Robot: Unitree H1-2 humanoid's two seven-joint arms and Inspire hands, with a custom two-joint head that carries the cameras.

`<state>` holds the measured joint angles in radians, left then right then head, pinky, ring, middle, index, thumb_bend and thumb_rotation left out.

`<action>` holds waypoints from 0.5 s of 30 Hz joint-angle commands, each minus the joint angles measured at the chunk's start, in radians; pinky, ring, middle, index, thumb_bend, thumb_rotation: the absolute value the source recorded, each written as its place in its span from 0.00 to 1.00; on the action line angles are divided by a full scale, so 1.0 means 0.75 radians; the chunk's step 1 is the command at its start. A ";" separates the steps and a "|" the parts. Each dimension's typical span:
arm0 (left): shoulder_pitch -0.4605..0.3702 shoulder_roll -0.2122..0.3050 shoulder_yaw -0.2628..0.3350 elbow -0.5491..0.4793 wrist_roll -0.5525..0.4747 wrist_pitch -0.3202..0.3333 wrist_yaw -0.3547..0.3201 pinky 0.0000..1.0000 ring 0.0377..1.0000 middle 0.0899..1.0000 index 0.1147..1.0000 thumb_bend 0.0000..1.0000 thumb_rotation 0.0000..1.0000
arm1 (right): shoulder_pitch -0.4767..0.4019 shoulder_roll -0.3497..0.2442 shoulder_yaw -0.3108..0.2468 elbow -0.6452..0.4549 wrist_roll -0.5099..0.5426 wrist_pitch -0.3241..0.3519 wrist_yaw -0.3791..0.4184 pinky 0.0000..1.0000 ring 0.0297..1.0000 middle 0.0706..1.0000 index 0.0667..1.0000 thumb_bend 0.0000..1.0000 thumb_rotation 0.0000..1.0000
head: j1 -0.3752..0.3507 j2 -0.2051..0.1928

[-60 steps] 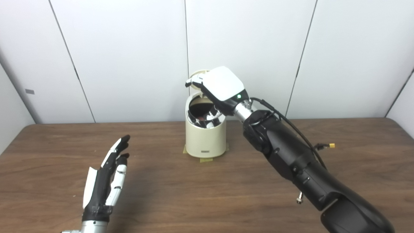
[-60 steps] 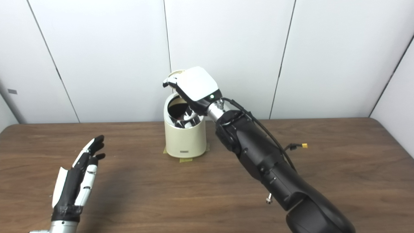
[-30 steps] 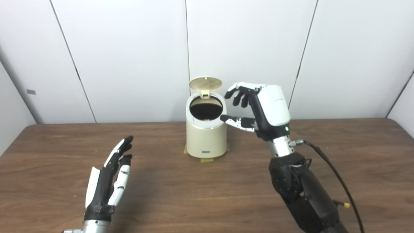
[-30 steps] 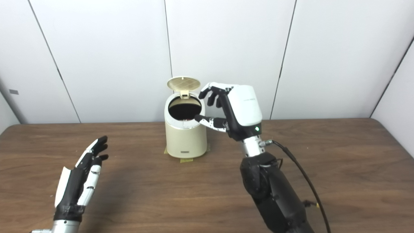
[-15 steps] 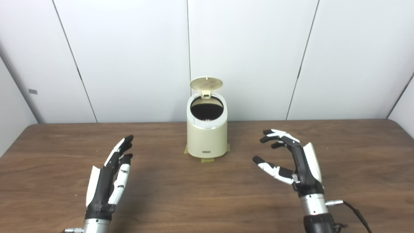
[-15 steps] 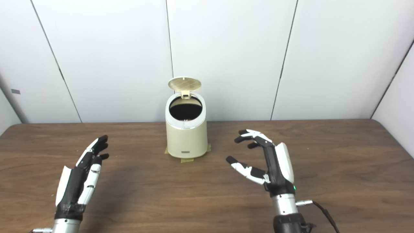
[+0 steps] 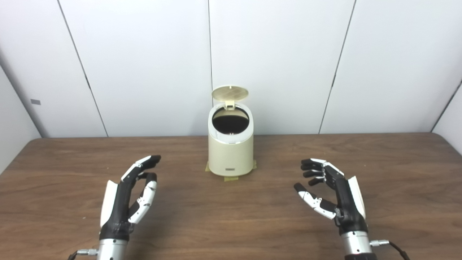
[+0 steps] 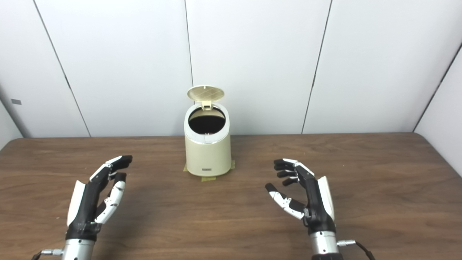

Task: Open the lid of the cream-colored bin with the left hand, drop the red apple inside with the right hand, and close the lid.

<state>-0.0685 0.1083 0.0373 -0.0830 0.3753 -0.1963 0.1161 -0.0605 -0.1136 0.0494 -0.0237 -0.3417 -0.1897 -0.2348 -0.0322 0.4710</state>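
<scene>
The cream-colored bin stands at the back middle of the table on tape marks. Its round lid is tipped up on the rear hinge, so the dark opening shows. No red apple is visible; the bin's inside is too dark to read. My left hand hovers over the table front left, open and empty, fingers pointing toward the bin. My right hand hovers front right, open and empty, fingers loosely curled.
The brown wooden table runs across the view, backed by white wall panels. A cable trails from the right wrist at the bottom edge. Yellow tape marks the bin's base.
The right hand pulled out of the bin's opening, then drew back and down to the front right, empty. The left hand shifted slightly forward. The lid stays up.
</scene>
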 commanded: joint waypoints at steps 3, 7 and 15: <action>-0.195 -0.010 -0.014 -0.127 0.148 0.175 0.002 0.93 0.92 0.84 0.82 0.44 0.77 | -0.041 -0.001 -0.004 0.008 -0.051 -0.013 -0.004 0.47 0.58 0.62 0.62 0.24 0.14 | 0.004 -0.001; -0.340 -0.004 -0.053 -0.168 0.238 0.356 -0.057 1.00 1.00 0.94 0.86 0.72 0.84 | -0.046 -0.002 0.000 0.025 -0.081 -0.006 -0.002 0.45 0.57 0.62 0.62 0.24 0.08 | 0.004 -0.001; -0.566 0.036 -0.221 -0.200 0.484 0.470 -0.136 1.00 1.00 0.91 0.90 0.90 1.00 | -0.045 -0.006 0.010 0.024 -0.093 0.019 0.017 0.46 0.58 0.62 0.63 0.25 0.03 | 0.010 0.007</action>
<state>-0.4347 0.1295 -0.1229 -0.1925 0.7059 0.1487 0.0180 -0.0803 -0.1110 0.0544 -0.0025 -0.3986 -0.1534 -0.2242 -0.0245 0.4755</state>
